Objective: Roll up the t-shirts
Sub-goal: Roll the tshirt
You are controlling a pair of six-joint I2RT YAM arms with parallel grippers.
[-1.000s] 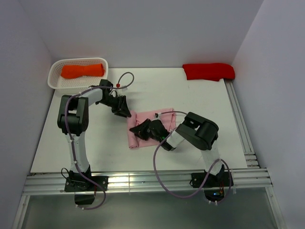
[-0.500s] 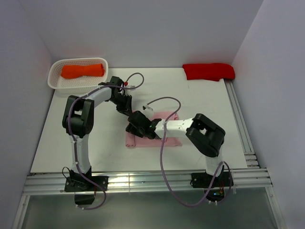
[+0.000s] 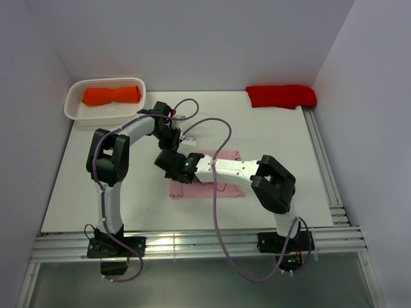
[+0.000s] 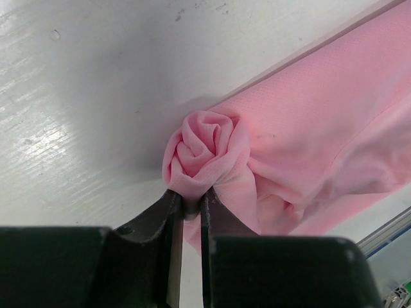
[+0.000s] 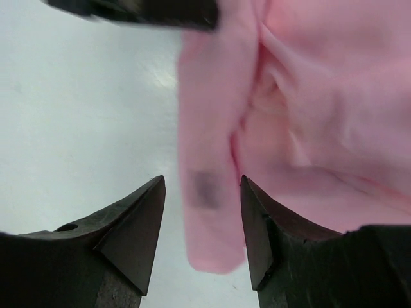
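The light pink t-shirt (image 3: 221,186) lies mid-table, its left edge rolled into a tube. In the left wrist view the roll's end shows as a spiral (image 4: 205,151). My left gripper (image 4: 189,204) is shut on a fold of cloth at that end; from above it (image 3: 173,141) is at the shirt's far left corner. My right gripper (image 5: 202,192) is open, its fingers either side of the rolled edge (image 5: 209,128); from above it (image 3: 169,162) is at the shirt's left edge. An orange t-shirt (image 3: 110,95) and a bright red t-shirt (image 3: 281,95) lie apart.
The orange shirt lies in a white mesh basket (image 3: 70,106) at the back left. The red shirt sits at the back right corner by the wall. Metal rails run along the table's front (image 3: 192,244) and right (image 3: 321,160) edges. Both arms' cables loop above the pink shirt.
My right arm has stretched left across the pink shirt, its gripper now at the rolled left edge. My left gripper has moved slightly right onto the roll's far end.
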